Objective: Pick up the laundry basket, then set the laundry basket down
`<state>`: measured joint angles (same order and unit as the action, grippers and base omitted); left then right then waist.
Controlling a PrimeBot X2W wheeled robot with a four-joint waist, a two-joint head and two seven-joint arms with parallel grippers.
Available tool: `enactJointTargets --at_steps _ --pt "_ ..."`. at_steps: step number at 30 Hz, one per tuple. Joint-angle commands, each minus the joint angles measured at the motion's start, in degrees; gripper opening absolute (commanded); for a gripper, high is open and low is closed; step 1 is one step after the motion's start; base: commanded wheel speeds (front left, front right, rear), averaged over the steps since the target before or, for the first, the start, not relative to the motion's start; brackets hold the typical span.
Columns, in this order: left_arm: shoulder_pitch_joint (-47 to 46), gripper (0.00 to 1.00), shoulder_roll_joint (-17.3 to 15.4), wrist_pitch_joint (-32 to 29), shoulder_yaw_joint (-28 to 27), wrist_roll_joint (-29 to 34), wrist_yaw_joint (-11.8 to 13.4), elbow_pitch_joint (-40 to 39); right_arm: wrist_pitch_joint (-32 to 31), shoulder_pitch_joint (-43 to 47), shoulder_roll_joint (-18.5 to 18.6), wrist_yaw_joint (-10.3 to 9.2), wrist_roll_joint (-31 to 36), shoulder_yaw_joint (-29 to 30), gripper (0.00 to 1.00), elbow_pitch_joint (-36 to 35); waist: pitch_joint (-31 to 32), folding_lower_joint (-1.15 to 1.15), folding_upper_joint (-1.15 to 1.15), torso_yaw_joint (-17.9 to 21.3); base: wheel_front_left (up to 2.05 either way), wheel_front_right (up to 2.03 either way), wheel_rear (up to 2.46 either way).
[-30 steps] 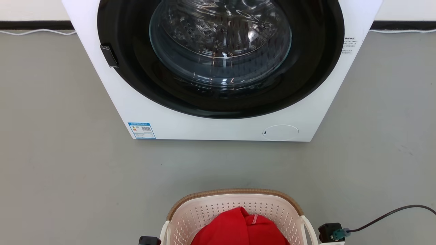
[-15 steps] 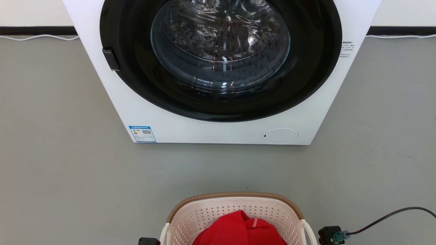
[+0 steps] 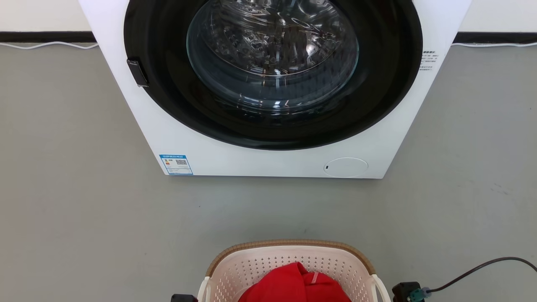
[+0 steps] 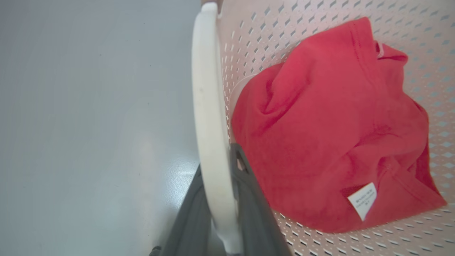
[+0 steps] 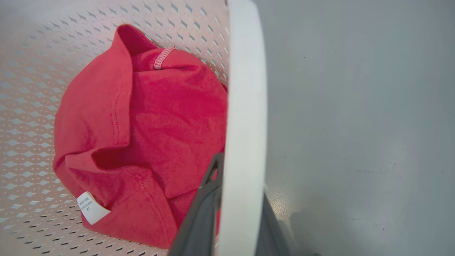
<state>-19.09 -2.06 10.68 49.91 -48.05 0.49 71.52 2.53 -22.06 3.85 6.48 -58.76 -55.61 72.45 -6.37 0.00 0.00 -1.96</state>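
The basket (image 3: 289, 244) is at 6 o'clock in the head view, with the washer (image 3: 268, 161) at 12 and bare floor (image 3: 84, 209) between them. The left fingers (image 4: 249, 199) are clamped on the left handle (image 4: 209, 106), one inside the wall and one outside. The right fingers (image 5: 199, 220) grip the right handle (image 5: 245, 106) the same way. I cannot tell whether the base touches the floor.

This looks like the carry or the set-down. Hold both arms level so the basket does not tip toward 12 and spill the red shirt (image 3: 293, 285). Lower it straight and slowly, short of the washer, and release only once the base lies flat. Mind the cable (image 3: 474, 267) at 4 o'clock.
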Motion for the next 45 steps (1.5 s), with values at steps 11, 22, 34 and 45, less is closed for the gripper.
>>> enactJointTargets --at_steps 11,22,34,45 --pt "-0.85 0.0 -0.82 1.56 0.34 -1.6 0.41 -0.37 1.01 0.45 -0.97 1.01 -2.23 -3.34 0.0 -0.36 0.06 0.0 0.0 0.18 0.0 0.0 0.0" --pt "-1.31 0.0 -0.82 1.85 1.53 -2.78 0.71 -0.38 1.83 -0.1 -0.97 1.01 -4.07 -5.24 0.0 0.03 -0.51 0.0 0.0 0.11 0.0 0.0 0.0" --pt "-5.37 0.0 -0.82 2.43 1.26 -4.41 1.26 -0.42 4.06 -4.29 -0.97 1.01 -5.26 -5.99 0.0 0.82 -4.49 0.0 0.0 -0.35 0.0 0.0 0.0" --pt "-16.48 0.0 -1.18 3.73 0.15 -4.17 0.99 0.54 7.19 -15.75 -0.97 1.01 -5.48 -5.06 0.0 1.43 -14.4 0.0 0.0 -1.34 0.0 0.0 0.0"
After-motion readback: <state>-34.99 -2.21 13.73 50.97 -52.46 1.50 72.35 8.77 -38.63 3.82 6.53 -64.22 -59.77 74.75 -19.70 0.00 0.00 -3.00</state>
